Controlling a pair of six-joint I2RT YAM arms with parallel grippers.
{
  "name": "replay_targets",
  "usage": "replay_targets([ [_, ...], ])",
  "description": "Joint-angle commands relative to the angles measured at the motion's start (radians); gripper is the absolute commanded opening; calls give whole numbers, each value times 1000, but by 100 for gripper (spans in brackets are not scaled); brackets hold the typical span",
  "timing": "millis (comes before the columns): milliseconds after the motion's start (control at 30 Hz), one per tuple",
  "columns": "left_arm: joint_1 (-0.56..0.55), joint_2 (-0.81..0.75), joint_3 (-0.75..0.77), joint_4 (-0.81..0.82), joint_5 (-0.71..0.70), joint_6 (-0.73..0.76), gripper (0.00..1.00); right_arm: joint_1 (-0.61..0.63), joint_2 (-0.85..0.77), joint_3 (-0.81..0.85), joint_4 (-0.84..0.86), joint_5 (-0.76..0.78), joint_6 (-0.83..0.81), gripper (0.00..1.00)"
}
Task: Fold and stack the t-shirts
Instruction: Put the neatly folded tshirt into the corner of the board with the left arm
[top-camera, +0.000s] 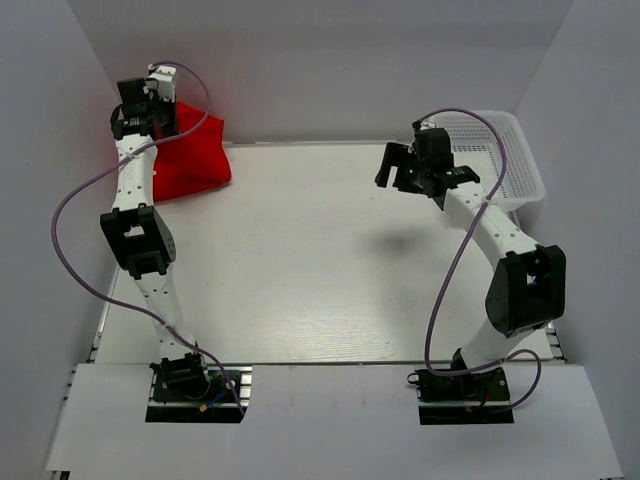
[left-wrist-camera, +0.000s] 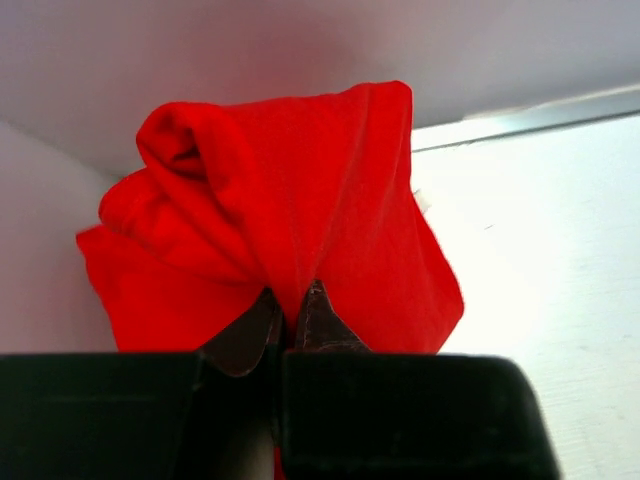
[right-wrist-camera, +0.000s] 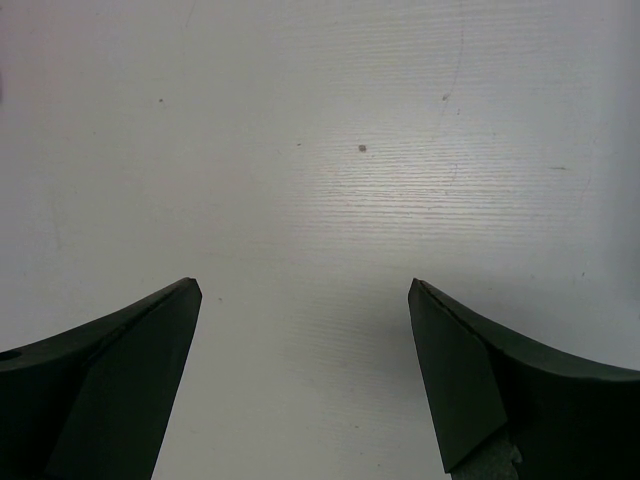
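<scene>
At the upper left of the overhead view, the left gripper (left-wrist-camera: 290, 303) has its fingers pinched almost together on a fold of the red t-shirt (left-wrist-camera: 300, 200), which sits bunched up at the far left corner of the table (top-camera: 320, 270), close against the wall. Toward the upper right of that view, the right gripper (right-wrist-camera: 305, 288) hovers over bare tabletop with its fingers spread wide and nothing between them, near the white mesh basket (top-camera: 515, 165).

The t-shirt (left-wrist-camera: 300, 200) is plain bright red, the mesh basket (top-camera: 522, 160) white, the table (top-camera: 320, 270) whitish.
</scene>
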Motion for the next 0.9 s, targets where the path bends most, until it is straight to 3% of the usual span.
replay_targets([
  [0, 26, -60, -26, 48, -80, 18, 0, 10, 22, 66, -14, 15, 4, 90],
  [333, 73, 5, -26, 113, -274, 59, 0, 28, 78, 120, -51, 22, 16, 90],
  [367, 83, 14, -26, 113, -274, 74, 4, 29, 86, 135, -55, 25, 15, 90],
  [400, 83, 14, -26, 113, -284, 74, 11, 31, 92, 138, -60, 24, 16, 90],
  [433, 83, 14, -40, 136, -323, 74, 33, 33, 103, 146, -63, 22, 15, 90],
  [500, 92, 43, -54, 159, -360, 74, 45, 40, 110, 160, -72, 24, 12, 90],
  [533, 92, 52, -54, 180, -445, 61, 54, 40, 120, 169, -75, 22, 12, 90],
  [600, 92, 64, -42, 180, -490, 61, 81, 45, 129, 195, -101, 27, 9, 90],
  [633, 92, 65, -33, 180, -528, 44, 100, 46, 130, 195, -104, 39, 9, 90],
  [867, 79, -1, -20, 121, -404, -19, 100, 52, 89, 189, -120, 45, -7, 90],
])
